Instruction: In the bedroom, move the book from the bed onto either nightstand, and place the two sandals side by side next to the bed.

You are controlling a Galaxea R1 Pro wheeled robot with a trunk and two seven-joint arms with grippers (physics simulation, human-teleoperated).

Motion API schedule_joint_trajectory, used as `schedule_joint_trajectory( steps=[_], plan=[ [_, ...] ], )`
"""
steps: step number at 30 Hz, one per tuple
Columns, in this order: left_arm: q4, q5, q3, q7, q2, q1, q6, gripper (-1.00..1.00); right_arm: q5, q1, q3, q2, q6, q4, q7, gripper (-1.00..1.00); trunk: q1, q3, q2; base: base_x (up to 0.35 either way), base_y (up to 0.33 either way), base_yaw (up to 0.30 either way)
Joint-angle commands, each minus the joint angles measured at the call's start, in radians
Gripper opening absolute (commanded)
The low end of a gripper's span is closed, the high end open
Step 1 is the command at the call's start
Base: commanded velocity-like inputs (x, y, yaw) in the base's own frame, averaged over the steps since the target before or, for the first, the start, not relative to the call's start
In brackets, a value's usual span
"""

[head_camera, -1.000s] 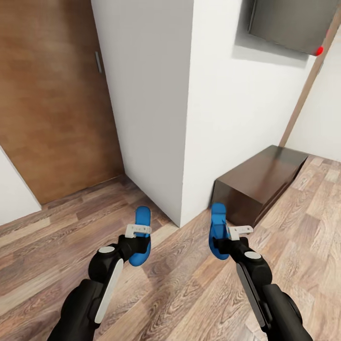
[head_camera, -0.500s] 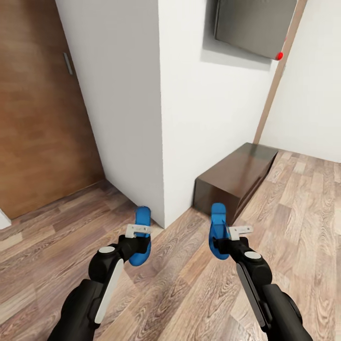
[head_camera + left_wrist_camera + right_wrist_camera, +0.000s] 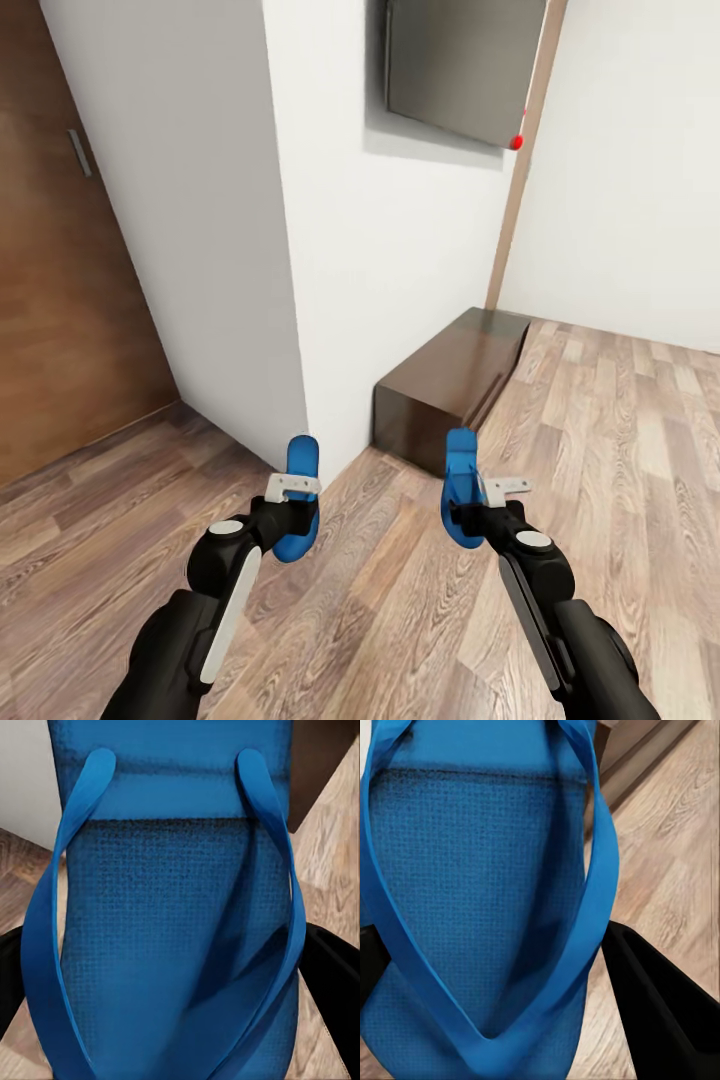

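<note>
The left hand point(image 3: 290, 512) is gripping one blue sandal point(image 3: 299, 495) above the wood floor point(image 3: 400, 620), beside a white wall corner point(image 3: 300, 300). The right hand point(image 3: 478, 512) is gripping the other sandal point(image 3: 461, 485), near a low dark bench point(image 3: 445, 385).

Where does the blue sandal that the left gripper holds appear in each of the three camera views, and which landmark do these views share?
Head view: the left sandal is at lower left of centre, held above the wood floor by the left gripper.
Left wrist view: the same sandal is seen close up, straps toward the camera.
Right wrist view: not in it; the blue sandal there is the other one.
Shared landmark: the dark brown bench.
</note>
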Motion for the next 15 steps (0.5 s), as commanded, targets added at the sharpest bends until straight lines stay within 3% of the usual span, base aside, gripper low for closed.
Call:
schedule_joint_trajectory(
  steps=[1, 15],
  plan=[
    [-0.001, 0.004, 0.0, 0.002, 0.0, -0.001, 0.005, -1.0, 0.0, -0.001, 0.003, -0.001, 0.006, -0.001, -0.005, -1.0, -0.001, 0.004, 0.0, 0.0, 0.0, -0.27],
    [-0.001, 0.004, 0.0, 0.002, 0.0, -0.001, 0.005, -1.0, 0.0, -0.001, 0.003, -0.001, 0.006, -0.002, -0.005, -1.0, -0.048, 0.04, 0.084, 0.0, 0.0, -0.234]
  ],
)
